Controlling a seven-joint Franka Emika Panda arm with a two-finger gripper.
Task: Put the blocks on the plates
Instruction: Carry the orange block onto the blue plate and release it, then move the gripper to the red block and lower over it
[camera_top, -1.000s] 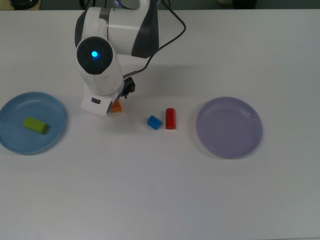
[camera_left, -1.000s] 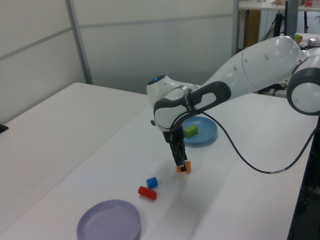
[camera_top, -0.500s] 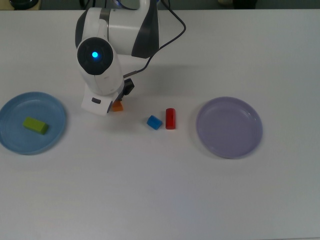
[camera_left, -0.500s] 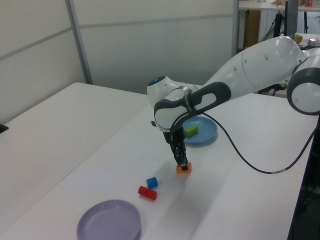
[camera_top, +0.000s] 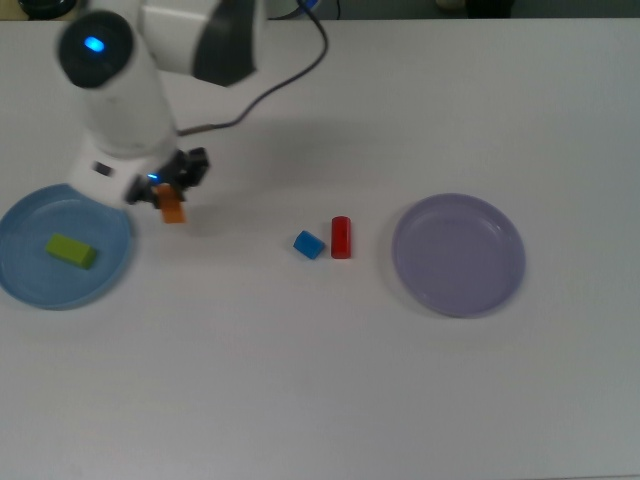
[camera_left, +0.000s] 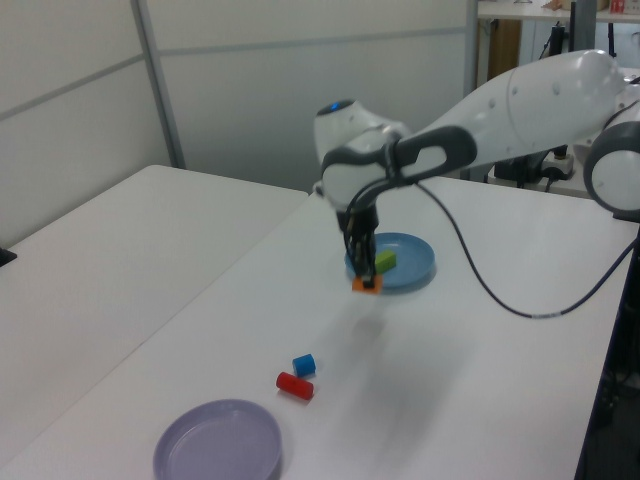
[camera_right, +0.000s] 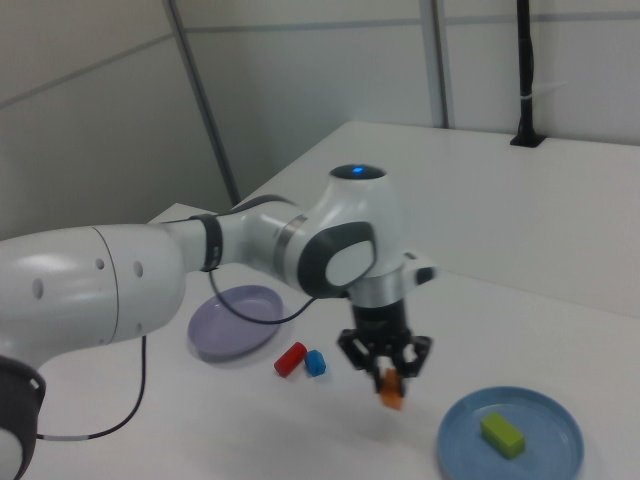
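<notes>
Orange block (camera_top: 173, 209) is clamped between the fingers of the gripper (camera_top: 170, 200), lifted off the white table (camera_top: 320, 400), just beside the blue plate (camera_top: 20, 275) at the top view's left. That plate holds the green block (camera_top: 71, 250). Blue block (camera_top: 309, 244) and red block (camera_top: 341, 237) lie mid-table, the purple plate (camera_top: 458, 254) at the top view's right.

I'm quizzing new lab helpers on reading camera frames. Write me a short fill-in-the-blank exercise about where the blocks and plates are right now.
1. The claw holds the ____ block above the table.
2. The lime-green block lies on the light ____ plate.
3. The number of blocks on the lavender plate is ____.
4. In the top view, the blue block sits just left of the ____ block.

Missing words: orange; blue; zero; red
</notes>
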